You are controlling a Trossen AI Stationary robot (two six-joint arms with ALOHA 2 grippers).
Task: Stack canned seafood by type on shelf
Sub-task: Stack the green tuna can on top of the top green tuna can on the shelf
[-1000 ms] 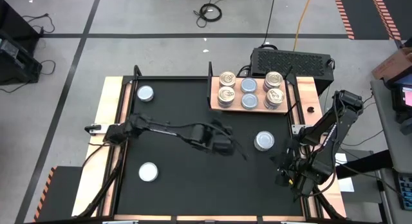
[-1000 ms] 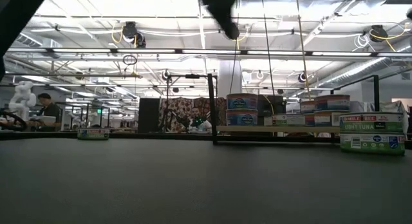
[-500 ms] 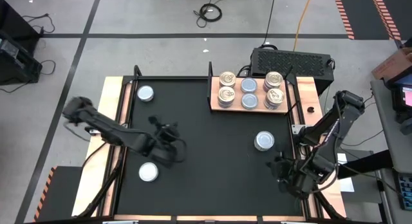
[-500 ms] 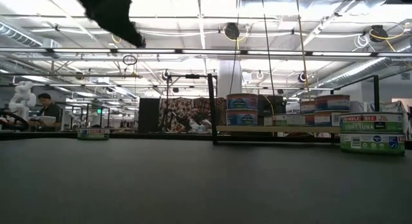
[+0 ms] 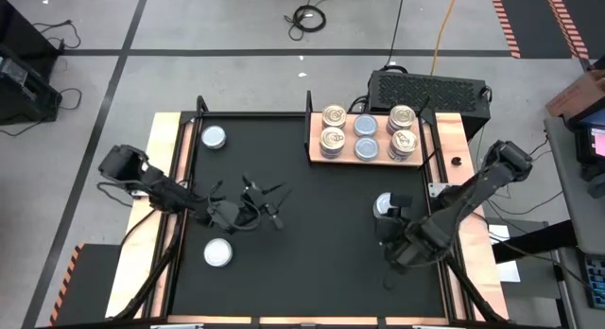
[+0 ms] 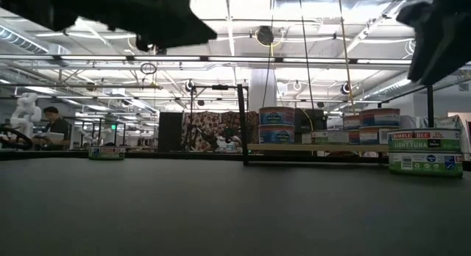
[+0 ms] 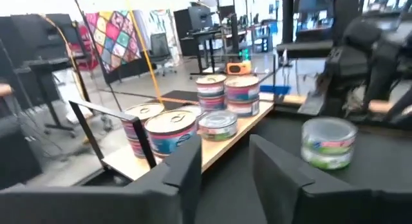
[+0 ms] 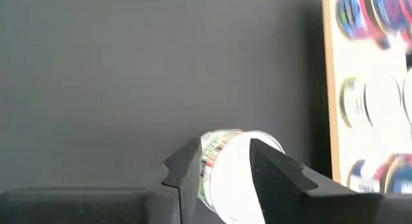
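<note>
Four stacks and two single tins of canned seafood [image 5: 366, 135] sit in two rows on the wooden shelf [image 5: 315, 140] at the upper right of the high view, cream-gold lids at the outer corners and silvery-blue lids down the middle column. Four more silver-lidded tins lie loose on the black bench [image 5: 302, 272]: one tin near the upper left corner [image 5: 214, 137], one tin at lower left [image 5: 218, 253], and a stack of two tins right of centre [image 5: 387, 205] (partly covered by the right arm). The right gripper [image 5: 389, 208] hovers directly over that stack, and the right wrist view shows its fingers [image 8: 277, 169] apart, framing the stack [image 8: 232, 172] without clamping it. The left gripper [image 5: 267, 208] hangs left of centre, above and to the right of the lower-left tin; its fingers [image 7: 190, 169] stand apart with nothing between them. In the low view, a seated person [image 6: 51, 127] appears at far left in the room beyond.
</note>
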